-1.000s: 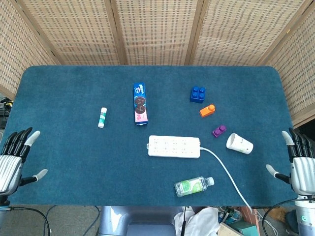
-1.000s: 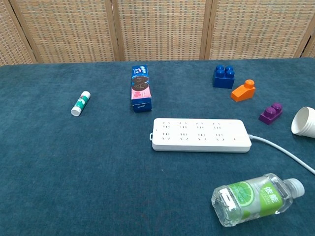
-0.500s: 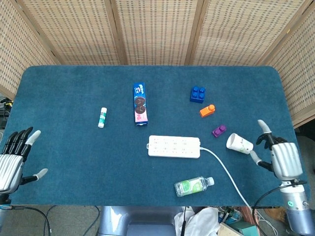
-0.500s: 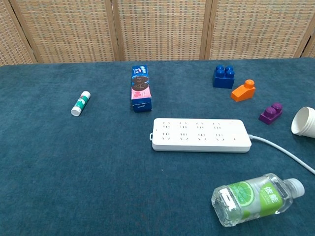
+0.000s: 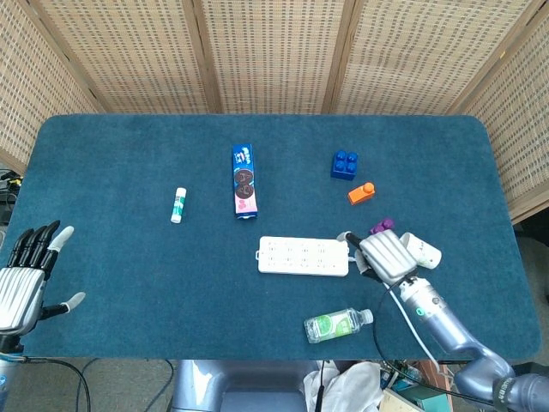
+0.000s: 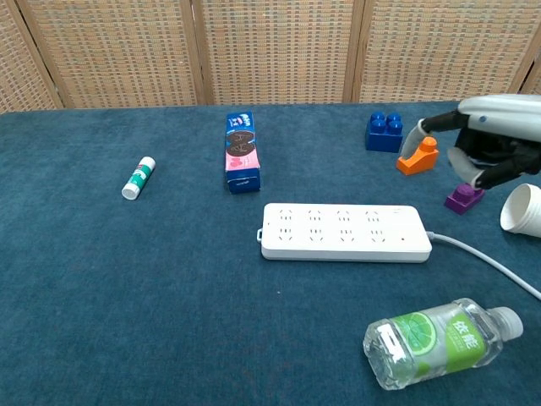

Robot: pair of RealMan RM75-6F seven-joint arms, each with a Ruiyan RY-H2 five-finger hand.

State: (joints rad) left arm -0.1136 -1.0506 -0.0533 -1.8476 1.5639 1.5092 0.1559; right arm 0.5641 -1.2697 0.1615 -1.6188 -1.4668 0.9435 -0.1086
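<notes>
Head view: the right hand [image 5: 388, 255] hovers just right of the power strip [image 5: 304, 256], which serves as the landmark.
Right hand: fingers curled loosely downward and apart, holding nothing; in the chest view [image 6: 494, 144] its fingertips hang just above the purple block [image 6: 463, 198]; contact cannot be told.
Purple block: right of the strip's cable end, only its near edge covered by the hand from above [image 5: 381, 227].
Paper cup [image 5: 421, 250]: on its side, further right of the strip, just beside the hand.
Orange block [image 5: 361, 192]: beyond the strip's right end.
Blue block [image 5: 345, 164]: further back than the orange one.
Water bottle [image 5: 337, 324]: lying in front of the strip.
Cookie pack [image 5: 244, 181]: behind the strip's left end.
Glue stick [image 5: 177, 204]: well left of the strip.
Left hand [image 5: 27, 275]: far left of the strip at the desk [image 5: 120, 154] edge, fingers spread, empty.
</notes>
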